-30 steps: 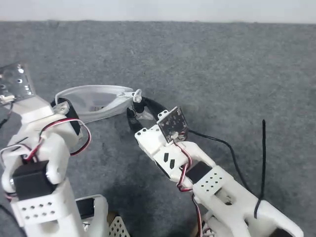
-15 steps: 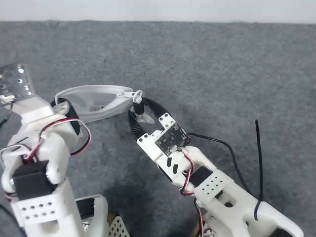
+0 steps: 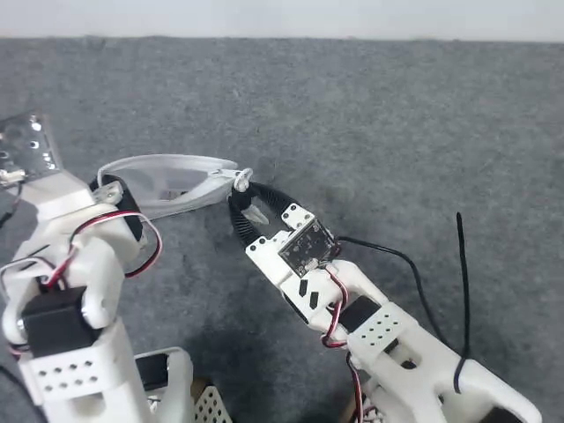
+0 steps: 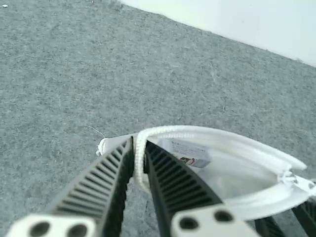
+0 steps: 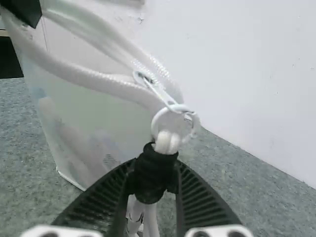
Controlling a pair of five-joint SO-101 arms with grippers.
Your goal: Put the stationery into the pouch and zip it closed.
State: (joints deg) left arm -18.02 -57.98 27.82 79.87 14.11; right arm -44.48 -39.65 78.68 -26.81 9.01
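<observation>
A translucent white pouch (image 3: pixel 172 187) is held upright over the grey carpet with its mouth partly open. A labelled item (image 4: pixel 190 150) shows inside it. My left gripper (image 3: pixel 110 189) is at the pouch's left end, shut on the zip rim (image 4: pixel 140 143). My right gripper (image 3: pixel 242 204) is at the pouch's right end, shut on the zipper pull's cord (image 5: pixel 153 170). The cord is white with a black wrap and hangs from the pull ring (image 5: pixel 174 121). In the right wrist view the pouch (image 5: pixel 84 118) stands just beyond the ring.
A thin black cable (image 3: pixel 463 264) curves over the carpet at the right, beside the right arm. Open grey carpet (image 3: pixel 397 115) stretches behind and to the right of the pouch. A white wall edges the far side.
The right wrist has rolled and drawn back slightly toward the front. The zipper pull has dipped a little lower with it. The left arm has kept still.
</observation>
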